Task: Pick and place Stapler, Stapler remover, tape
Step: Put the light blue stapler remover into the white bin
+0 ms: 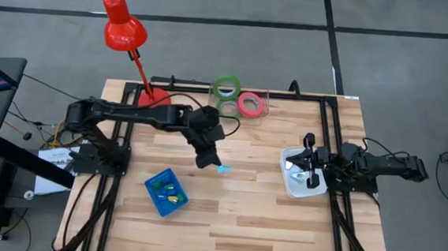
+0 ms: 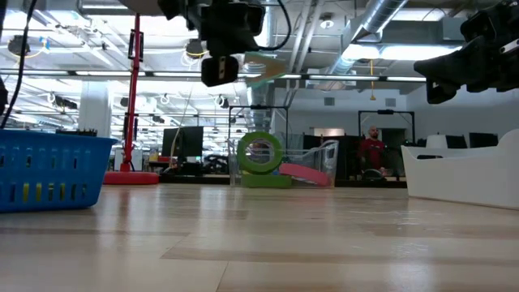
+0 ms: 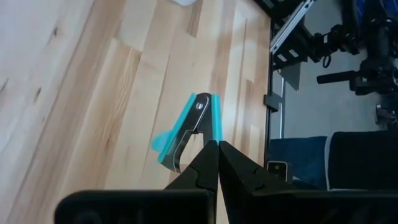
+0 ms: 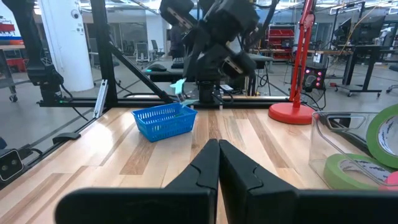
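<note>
Staple remover (image 3: 189, 130), teal plastic with a metal claw: clamped between the fingers of the left gripper (image 1: 210, 159), which holds it by one end so the body juts out past the fingertips; carried well clear of the table (image 1: 249, 214), as the low view shows it high above the boards. The end grip likely leaves the piece free to drop cleanly once released. Blue basket (image 1: 165, 193): below and to one side of this gripper, near but not under it; it still holds small yellow and green pieces, so it is judged the likely source, the lift being the carry stage. Tape (image 1: 227, 87): three rings at the far edge, beyond the gripper, one green ring standing upright, a second green lying flat beneath it, the pink-red ring (image 1: 249, 104) leaning beside them within a clear holder; untouched. Red lamp (image 1: 124, 25): base at the far corner, behind the left arm. Right gripper (image 1: 310, 167): waiting well apart over the white tray (image 1: 291, 185), fingers pressed together on nothing. Stapler: not identifiable in any view.
</note>
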`<action>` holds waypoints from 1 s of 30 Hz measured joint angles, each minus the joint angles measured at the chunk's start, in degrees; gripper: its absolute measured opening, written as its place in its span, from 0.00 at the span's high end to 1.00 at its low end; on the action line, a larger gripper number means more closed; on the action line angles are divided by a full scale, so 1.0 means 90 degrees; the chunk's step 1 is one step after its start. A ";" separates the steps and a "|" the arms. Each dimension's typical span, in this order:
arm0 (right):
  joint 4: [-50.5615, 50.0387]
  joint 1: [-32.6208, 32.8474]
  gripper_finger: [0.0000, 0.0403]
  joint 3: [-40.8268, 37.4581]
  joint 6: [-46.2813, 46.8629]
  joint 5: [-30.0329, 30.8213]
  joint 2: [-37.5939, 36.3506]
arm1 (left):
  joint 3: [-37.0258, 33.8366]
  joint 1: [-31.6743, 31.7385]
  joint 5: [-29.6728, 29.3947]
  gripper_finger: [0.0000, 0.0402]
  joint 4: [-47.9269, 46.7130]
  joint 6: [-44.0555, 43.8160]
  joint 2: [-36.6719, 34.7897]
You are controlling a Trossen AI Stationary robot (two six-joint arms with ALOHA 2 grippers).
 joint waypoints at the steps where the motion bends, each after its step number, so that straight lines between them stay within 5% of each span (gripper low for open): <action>1: 0.0000 0.0002 1.00 0.0000 0.0000 0.0000 0.0000 | 0.0057 0.0000 -0.0002 0.99 0.0015 0.0020 0.0029; 30: 0.0002 0.0001 1.00 0.0000 0.0000 0.0000 -0.0002 | 0.0129 0.0041 -0.0019 0.99 0.1167 -0.0116 0.0043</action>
